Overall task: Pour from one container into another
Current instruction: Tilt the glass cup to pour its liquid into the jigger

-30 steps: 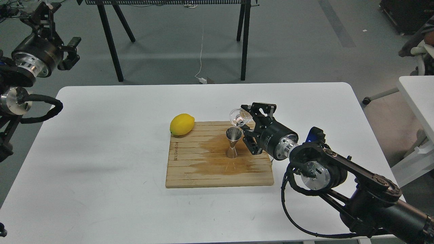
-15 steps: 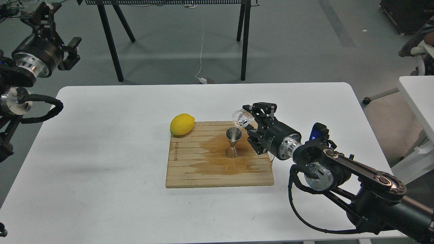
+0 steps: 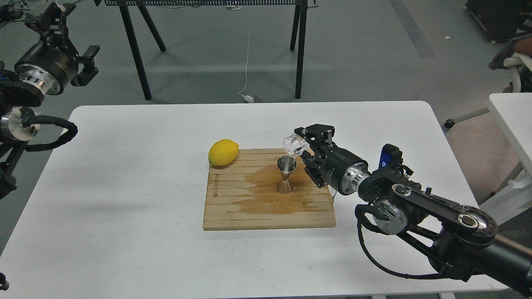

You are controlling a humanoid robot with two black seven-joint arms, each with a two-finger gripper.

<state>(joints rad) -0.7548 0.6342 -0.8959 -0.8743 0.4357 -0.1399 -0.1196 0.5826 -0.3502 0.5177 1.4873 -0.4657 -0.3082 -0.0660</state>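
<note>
A small clear glass cup hangs tipped on its side, mouth toward the left, with my right gripper shut on it. Its rim sits just above and right of the open top of the steel hourglass jigger, which stands upright on the wooden board. A dark wet stain spreads over the board around the jigger. My left gripper is raised off the table at the far left, clear of everything; its fingers are spread wide open.
A yellow lemon lies at the board's far left corner. The board rests mid-way on a white table. Black trestle legs stand on the floor behind; another white table edges in at right.
My right arm has shifted slightly, keeping the cup tipped over the jigger; the cup's mouth now sits a little lower and nearer the jigger's rim. The left arm holds still.
</note>
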